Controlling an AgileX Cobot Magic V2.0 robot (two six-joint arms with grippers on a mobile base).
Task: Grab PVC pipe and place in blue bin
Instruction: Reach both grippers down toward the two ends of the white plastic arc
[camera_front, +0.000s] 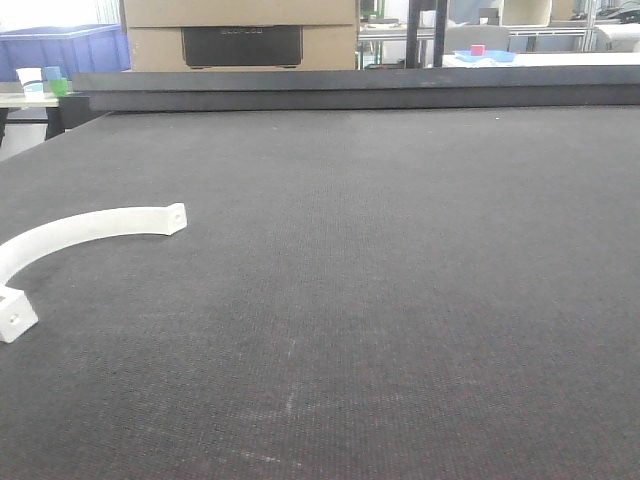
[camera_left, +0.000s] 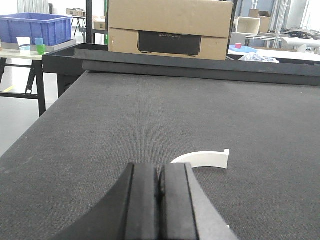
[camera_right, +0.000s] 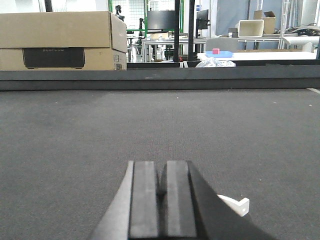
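The PVC pipe (camera_front: 88, 226) lies on its side on the dark desk (camera_front: 400, 300), toward the left, its arc tracing a curve across the mat and bowing away and leftward. One holed end points to the middle of the desk and the other sits near the front edge. Resting this low, it probably calls for a hand to come down over the narrow band of the arc rather than at an end.

In the left wrist view the pipe (camera_left: 204, 159) is just ahead and slightly right of the left hand (camera_left: 160, 175), not touching it. That hand's two pads are pressed together with nothing between them, so it would have to spread before any grasp.

The right hand (camera_right: 161, 176) is likewise closed on nothing, low over bare mat. A small white tab (camera_right: 236, 204) peeks out just to its right; whether it belongs to the pipe cannot be told.

The blue bin (camera_left: 35, 27) stands off the desk, beyond its far left corner and well apart from the pipe. That suggests the left arm is better placed for the carry. The task looks unstarted.
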